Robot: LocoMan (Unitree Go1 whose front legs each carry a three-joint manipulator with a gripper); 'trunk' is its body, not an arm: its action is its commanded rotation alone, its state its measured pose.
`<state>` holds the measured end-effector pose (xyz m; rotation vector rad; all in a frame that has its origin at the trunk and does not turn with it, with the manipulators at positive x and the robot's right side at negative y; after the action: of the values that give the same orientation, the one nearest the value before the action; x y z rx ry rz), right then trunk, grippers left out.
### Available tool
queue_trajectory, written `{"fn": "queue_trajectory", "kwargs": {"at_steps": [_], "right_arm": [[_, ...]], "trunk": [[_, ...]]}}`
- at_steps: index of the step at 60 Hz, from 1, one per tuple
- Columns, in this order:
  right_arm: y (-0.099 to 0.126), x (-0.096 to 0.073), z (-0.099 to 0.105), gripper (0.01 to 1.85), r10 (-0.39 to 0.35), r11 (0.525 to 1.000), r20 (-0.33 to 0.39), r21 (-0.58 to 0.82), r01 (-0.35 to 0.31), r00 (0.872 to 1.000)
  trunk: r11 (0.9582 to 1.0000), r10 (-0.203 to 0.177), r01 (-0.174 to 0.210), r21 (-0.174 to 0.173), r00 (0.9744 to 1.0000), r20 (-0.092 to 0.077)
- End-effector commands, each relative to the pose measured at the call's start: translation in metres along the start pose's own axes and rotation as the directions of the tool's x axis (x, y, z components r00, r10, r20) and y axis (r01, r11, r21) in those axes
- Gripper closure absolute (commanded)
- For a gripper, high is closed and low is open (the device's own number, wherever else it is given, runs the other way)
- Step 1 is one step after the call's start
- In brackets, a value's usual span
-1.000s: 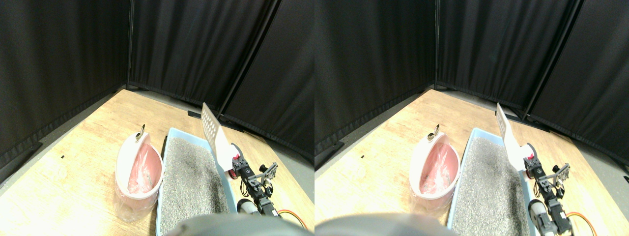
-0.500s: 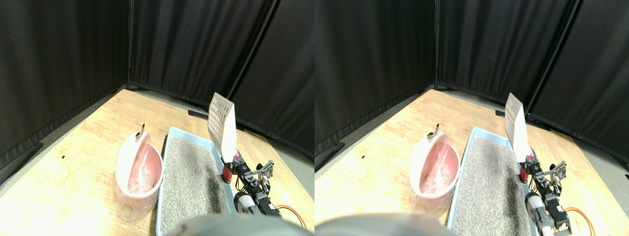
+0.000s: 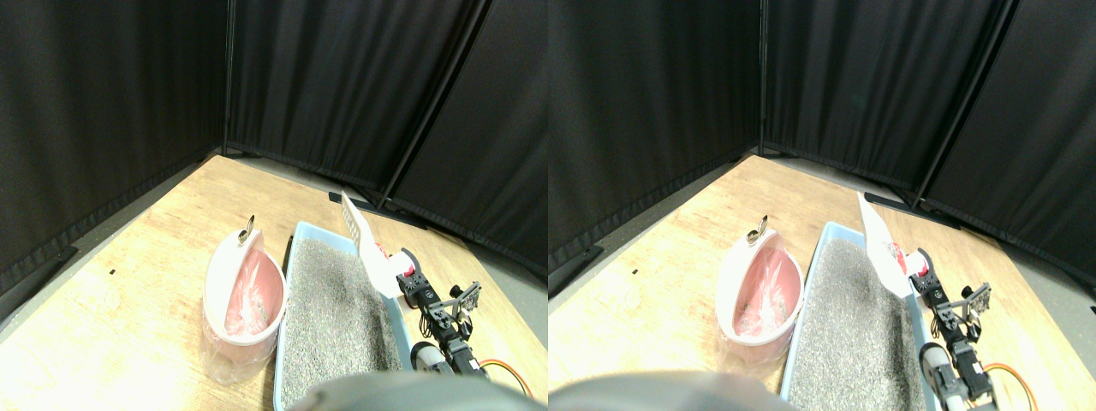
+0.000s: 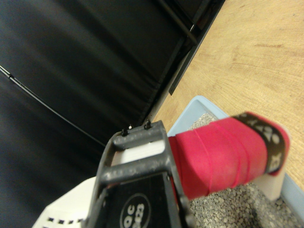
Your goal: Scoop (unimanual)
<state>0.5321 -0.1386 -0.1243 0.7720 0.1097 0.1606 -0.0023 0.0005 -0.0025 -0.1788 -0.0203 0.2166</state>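
My right gripper (image 3: 404, 276) is shut on the red-wrapped handle (image 4: 222, 153) of a white slotted scoop (image 3: 354, 224). The scoop is up in the air, its blade leaning left over the far right part of a blue tray (image 3: 294, 247) filled with grey litter (image 3: 332, 304). I cannot see whether anything lies on the blade. A pink bin (image 3: 229, 267) lined with clear plastic stands against the tray's left side. In the wrist view the dark jaw frame (image 4: 137, 159) sits beside the handle, with the tray's corner (image 4: 198, 102) and litter (image 4: 228, 209) beyond.
Everything rests on a wooden tabletop (image 3: 145, 257) enclosed by black curtains (image 3: 342, 77). The arm's motors and an orange cable (image 3: 505, 372) sit just right of the tray. A small dark mark (image 3: 110, 273) lies on the wood at left.
Half a second ago the scoop blade stood nearly upright and higher; it has now tipped left and dropped lower over the tray's far end. Bin and tray have not moved.
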Motion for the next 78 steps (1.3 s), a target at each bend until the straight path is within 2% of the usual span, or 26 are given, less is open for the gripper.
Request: {"fn": "queue_trajectory", "kwargs": {"at_steps": [1, 10, 13, 16, 29, 34, 40, 48, 51, 56, 60, 62, 63, 64, 66, 67, 69, 72, 73, 74, 78], "right_arm": [[0.013, 0.001, 0.010, 1.81, 0.123, 0.990, 0.056, -0.076, -0.119, 0.991], [0.014, 0.000, 0.014, 1.81, 0.132, 0.956, 0.048, -0.271, -0.115, 0.990], [0.014, 0.001, 0.016, 1.81, 0.151, 0.921, 0.035, -0.368, -0.128, 0.988], [0.015, 0.001, 0.016, 1.81, 0.158, 0.905, 0.025, -0.404, -0.135, 0.987], [0.019, 0.003, 0.017, 1.81, 0.177, 0.865, 0.003, -0.478, -0.154, 0.984], [0.021, 0.003, 0.017, 1.81, 0.210, 0.833, -0.003, -0.524, -0.180, 0.978], [0.024, 0.003, 0.017, 1.81, 0.217, 0.814, -0.002, -0.552, -0.182, 0.976], [0.029, 0.003, 0.016, 1.81, 0.256, 0.769, -0.012, -0.604, -0.211, 0.967], [0.032, 0.003, 0.016, 1.81, 0.269, 0.733, -0.028, -0.643, -0.224, 0.963], [0.034, 0.006, 0.015, 1.81, 0.294, 0.702, -0.047, -0.667, -0.249, 0.955], [0.036, 0.007, 0.014, 1.81, 0.290, 0.707, -0.045, -0.663, -0.246, 0.956], [0.037, 0.008, 0.013, 1.81, 0.291, 0.714, -0.044, -0.654, -0.247, 0.956], [0.038, 0.008, 0.013, 1.81, 0.289, 0.719, -0.044, -0.649, -0.247, 0.956], [0.038, 0.008, 0.012, 1.81, 0.273, 0.724, -0.042, -0.649, -0.235, 0.961], [0.038, 0.009, 0.012, 1.81, 0.274, 0.725, -0.044, -0.648, -0.236, 0.961], [0.039, 0.009, 0.011, 1.81, 0.287, 0.725, -0.049, -0.642, -0.250, 0.957], [0.040, 0.010, 0.011, 1.81, 0.288, 0.724, -0.052, -0.641, -0.253, 0.956], [0.041, 0.010, 0.009, 1.81, 0.295, 0.729, -0.055, -0.633, -0.261, 0.954], [0.041, 0.011, 0.008, 1.81, 0.297, 0.732, -0.057, -0.628, -0.266, 0.953], [0.041, 0.011, 0.008, 1.81, 0.299, 0.733, -0.057, -0.626, -0.267, 0.953], [0.043, 0.012, 0.004, 1.81, 0.298, 0.743, -0.062, -0.612, -0.272, 0.953]], "trunk": [[0.9998, 0.022, -0.022, -0.004, 0.9997, -0.011], [0.9996, 0.026, -0.026, -0.007, 0.9996, -0.013], [0.9995, 0.029, -0.030, -0.009, 0.9995, -0.015], [0.9995, 0.031, -0.031, -0.009, 0.9994, -0.015], [0.9988, 0.045, -0.045, -0.017, 0.9988, -0.019], [0.9983, 0.054, -0.054, -0.020, 0.9983, -0.022], [0.9975, 0.065, -0.065, -0.026, 0.9977, -0.020], [0.9957, 0.085, -0.085, -0.036, 0.9962, -0.019], [0.9950, 0.091, -0.092, -0.040, 0.9957, -0.020], [0.9938, 0.102, -0.102, -0.043, 0.9946, -0.019], [0.9918, 0.116, -0.117, -0.051, 0.9931, -0.019], [0.9918, 0.116, -0.117, -0.051, 0.9931, -0.019], [0.9907, 0.125, -0.125, -0.053, 0.9920, -0.020], [0.9907, 0.125, -0.125, -0.053, 0.9920, -0.020], [0.9907, 0.125, -0.125, -0.053, 0.9920, -0.020], [0.9907, 0.125, -0.125, -0.053, 0.9920, -0.020], [0.9884, 0.139, -0.140, -0.059, 0.9901, -0.017], [0.9884, 0.139, -0.140, -0.059, 0.9901, -0.017], [0.9862, 0.152, -0.153, -0.063, 0.9881, -0.019], [0.9853, 0.157, -0.158, -0.064, 0.9874, -0.019], [0.9846, 0.161, -0.162, -0.065, 0.9867, -0.019]]}}
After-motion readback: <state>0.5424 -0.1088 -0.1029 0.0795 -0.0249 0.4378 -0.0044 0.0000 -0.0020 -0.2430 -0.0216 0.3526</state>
